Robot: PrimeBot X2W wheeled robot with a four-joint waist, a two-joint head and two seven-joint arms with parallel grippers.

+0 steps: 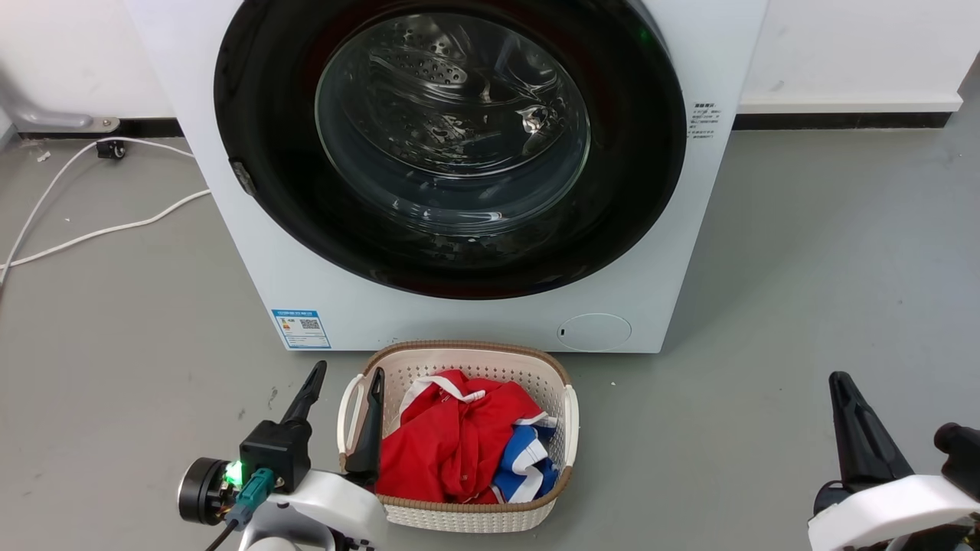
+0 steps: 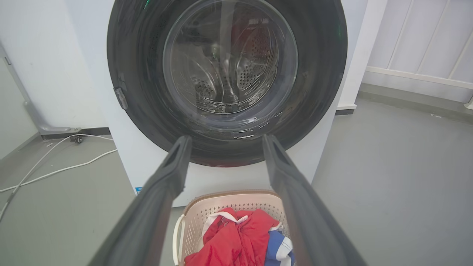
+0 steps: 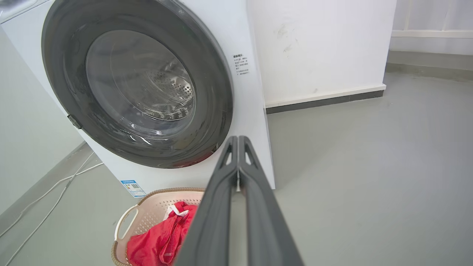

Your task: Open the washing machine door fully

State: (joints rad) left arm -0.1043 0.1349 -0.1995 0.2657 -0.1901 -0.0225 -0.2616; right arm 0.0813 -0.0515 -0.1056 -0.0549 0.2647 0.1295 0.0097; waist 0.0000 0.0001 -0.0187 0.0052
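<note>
- Left gripper (image 1: 348, 370) hung released, fingers apart, low beside the near-left rim of the laundry basket (image 1: 459, 348); the right gripper (image 3: 237, 138) was clenched on nothing, fingertips touching, off to the right.
- The washing machine door (image 1: 643, 191) sat closed and flush on the front of the washing machine (image 1: 475, 321), ahead of and above both grippers.
- A small grey tab (image 1: 243, 177) on the door's left edge looked like the pull point. The left arm was nearer it, so the swing would likely run rightward.
- The basket stood just before the machine, probably beneath the door's sweep. Bare floor (image 1: 804, 306) lay open on the right, and white cables (image 1: 115, 227) trailed on the left.
</note>
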